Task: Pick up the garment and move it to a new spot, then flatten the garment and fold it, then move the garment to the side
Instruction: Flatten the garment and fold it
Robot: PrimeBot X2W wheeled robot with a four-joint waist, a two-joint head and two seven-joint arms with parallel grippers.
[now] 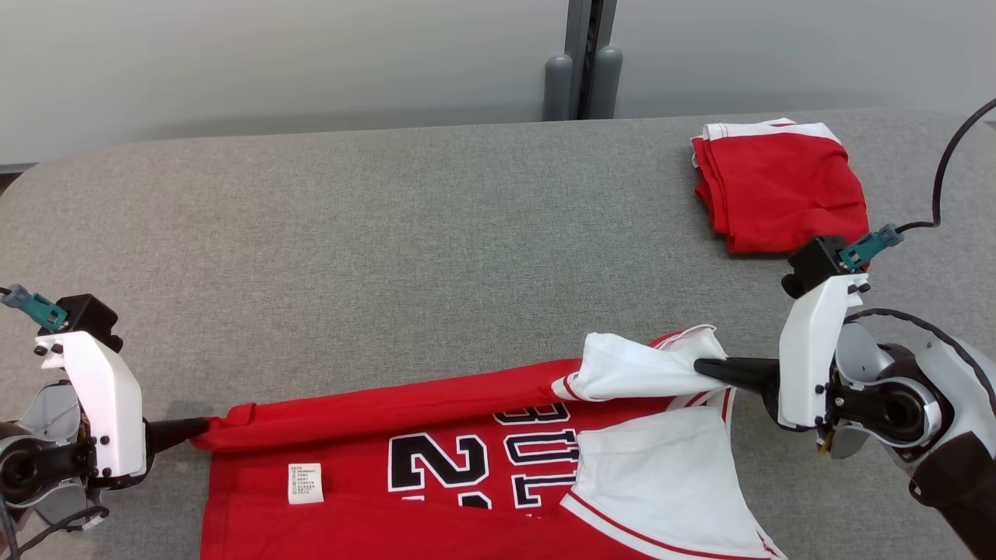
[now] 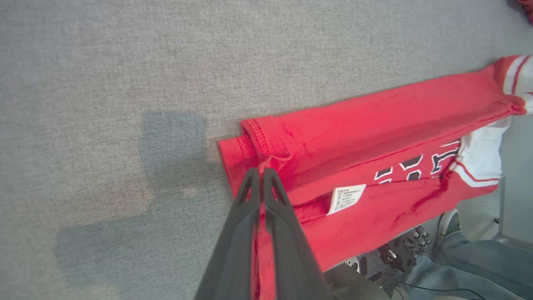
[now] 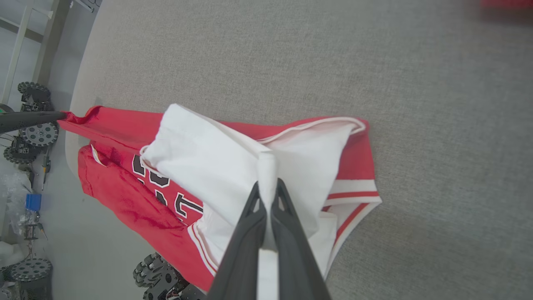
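Jersey, red, on grey counter before pale wall; near edge cut off; left jaws clamp its hem, right jaws its white sleeve.

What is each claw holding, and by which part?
Both hold the red-and-white cloth jersey: left claw pinches its red hem corner, right claw a white fabric fold.

You have open table across the middle and far left. A folded red garment sits in the far right corner, and the stretched jersey spans the near edge.
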